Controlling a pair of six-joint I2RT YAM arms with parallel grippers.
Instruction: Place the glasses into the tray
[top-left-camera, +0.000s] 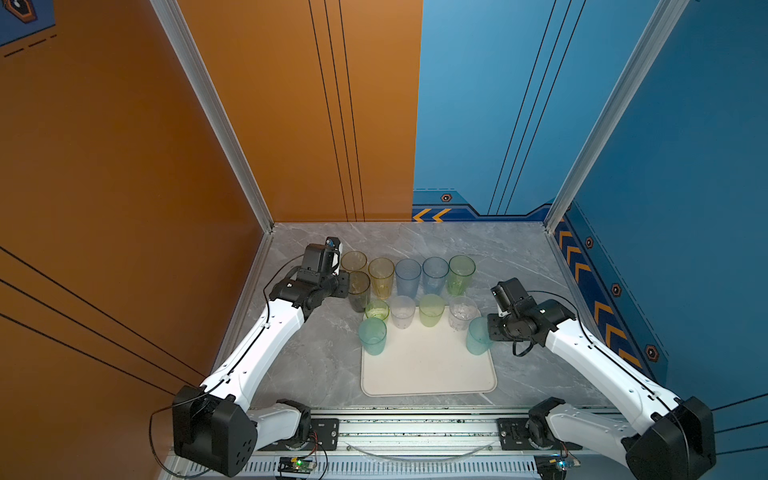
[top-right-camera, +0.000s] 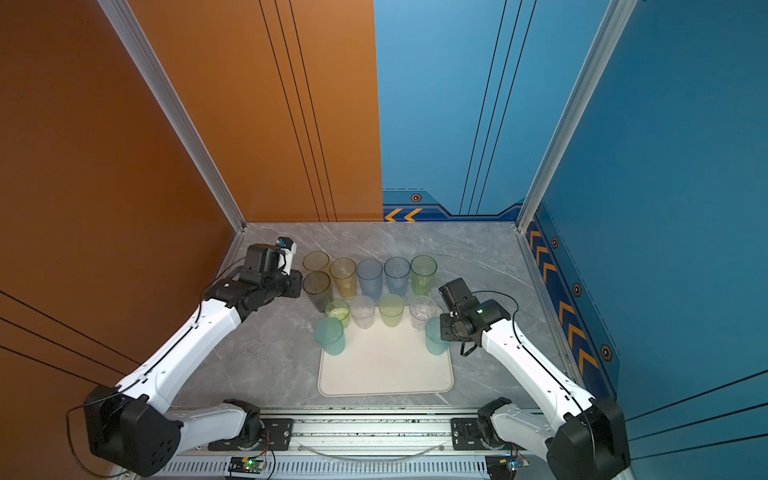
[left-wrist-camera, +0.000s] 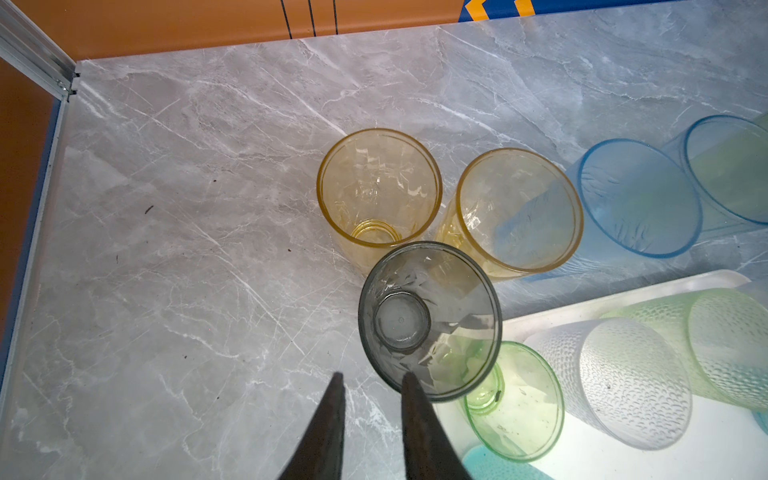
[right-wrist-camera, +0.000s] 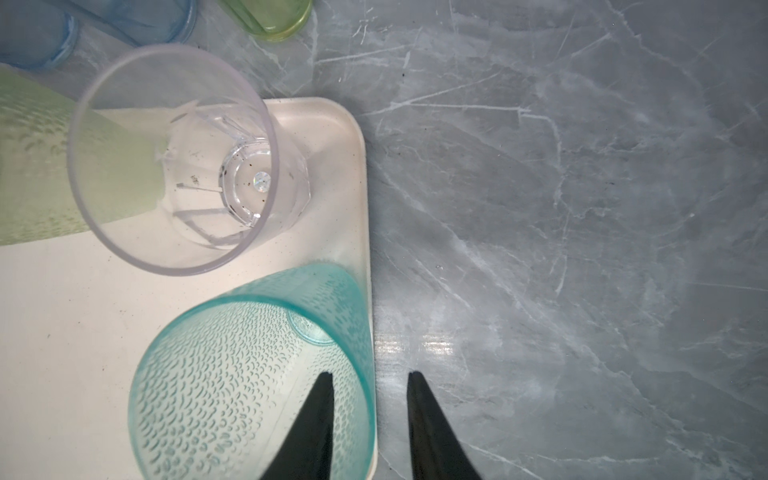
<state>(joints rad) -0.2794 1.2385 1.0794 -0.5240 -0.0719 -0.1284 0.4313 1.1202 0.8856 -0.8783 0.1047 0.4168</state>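
Tray (top-left-camera: 428, 374): on the worktop (top-left-camera: 316, 357), centre toward 6 o'clock.
On tray: four glasses (top-left-camera: 431, 309) along its 12 o'clock edge; left teal glass (top-left-camera: 372, 336) at 10 o'clock, right teal glass (top-left-camera: 478, 336) at 2 o'clock.
Off tray: grey glass (top-left-camera: 358, 291) at the tray's 11 o'clock; beyond it two yellow glasses (top-left-camera: 380, 274), two blue glasses (top-left-camera: 408, 276), a green glass (top-left-camera: 460, 272).
Left hand (left-wrist-camera: 374, 376): slightly parted astride the grey glass's rim, gripping nothing.
Right hand (right-wrist-camera: 369, 374): parted astride the right teal glass's wall, not clamping it.

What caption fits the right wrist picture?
Right pincer astride the rim of the teal glass, on the tray beside a clear glass.
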